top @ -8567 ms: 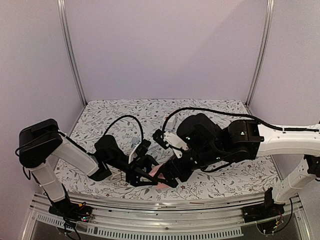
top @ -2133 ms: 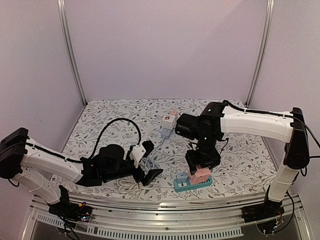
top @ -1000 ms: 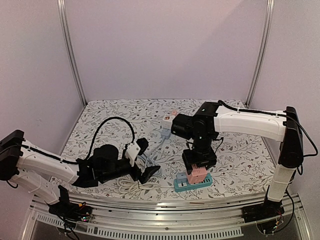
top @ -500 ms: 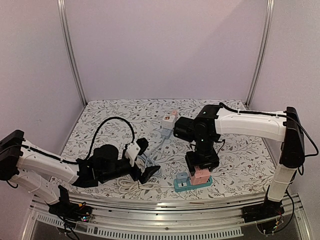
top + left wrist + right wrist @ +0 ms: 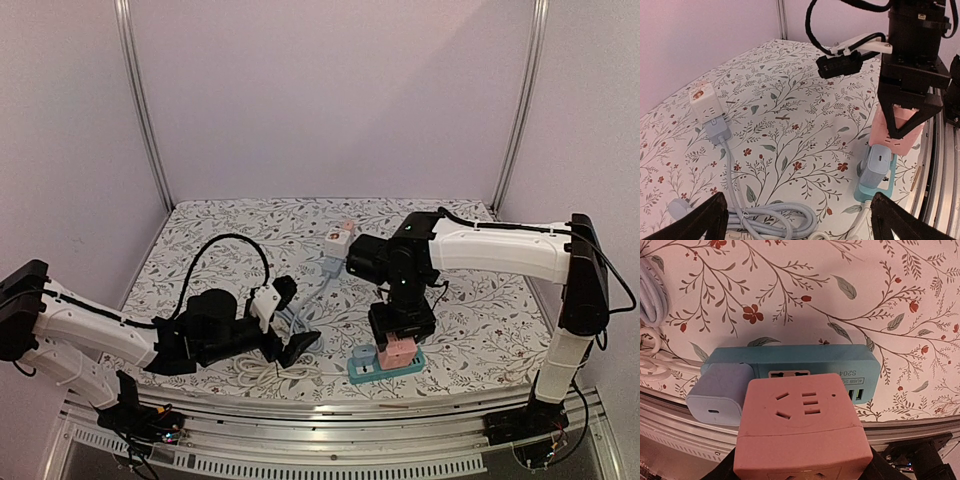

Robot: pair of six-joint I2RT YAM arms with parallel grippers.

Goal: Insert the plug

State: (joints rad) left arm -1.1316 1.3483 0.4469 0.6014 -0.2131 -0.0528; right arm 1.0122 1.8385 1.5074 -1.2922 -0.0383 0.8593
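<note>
A pink cube plug [image 5: 398, 352] hangs upright in my right gripper [image 5: 400, 338], whose fingers are shut on its sides. It sits directly over the teal power strip [image 5: 372, 372] near the table's front edge. In the right wrist view the pink plug [image 5: 802, 425] covers the strip's middle, and one socket on the teal power strip [image 5: 790, 362] shows just past it. The plug's underside is hidden. A lavender adapter [image 5: 722, 395] occupies the strip's left end. My left gripper [image 5: 290, 322] is open and holds nothing, left of the strip.
A white cube adapter [image 5: 705, 102] with a grey plug and cord lies further back. A coiled grey cable [image 5: 765, 220] lies under my left gripper [image 5: 800, 220]. The metal front rail [image 5: 330, 415] runs just beyond the strip.
My right gripper has carried the pink plug sideways and down over the strip. The left arm has moved away and opened its jaws wide.
</note>
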